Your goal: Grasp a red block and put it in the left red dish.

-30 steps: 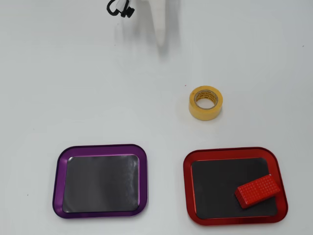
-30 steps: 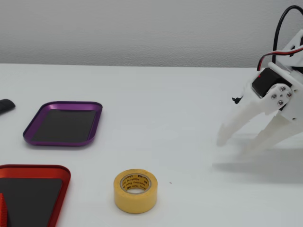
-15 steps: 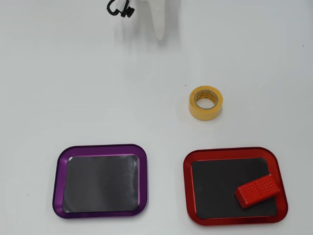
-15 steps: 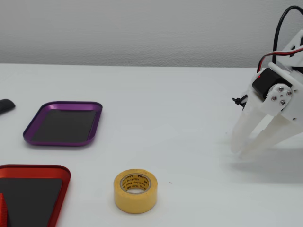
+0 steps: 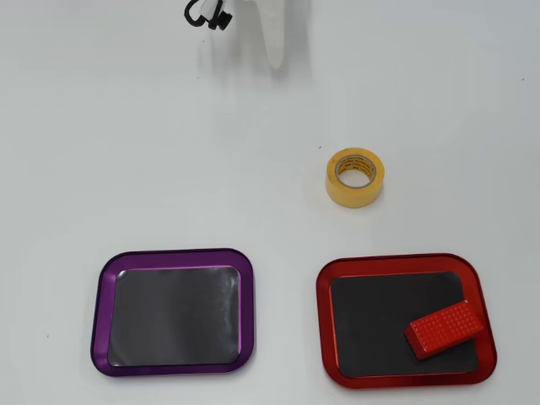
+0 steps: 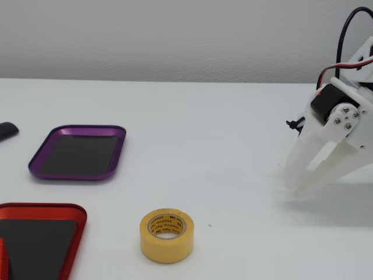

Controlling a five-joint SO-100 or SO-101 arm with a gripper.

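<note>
The red block (image 5: pixel 445 328) lies tilted inside the red dish (image 5: pixel 405 260), in its lower right corner in the overhead view. In the fixed view the red dish (image 6: pixel 41 207) is at the bottom left, and only a sliver of the block (image 6: pixel 3 262) shows at the frame's edge. My gripper (image 5: pixel 277 61) is at the top of the overhead view, far from the dish. In the fixed view the gripper (image 6: pixel 293 186) hangs at the right with its white fingertips together just above the table, holding nothing.
A purple-rimmed tray (image 5: pixel 173 253) lies beside the red dish; it also shows in the fixed view (image 6: pixel 76 175). A yellow tape roll (image 5: pixel 354 198) stands between the gripper and the red dish (image 6: pixel 166 245). A small dark object (image 6: pixel 6 129) sits at the fixed view's left edge.
</note>
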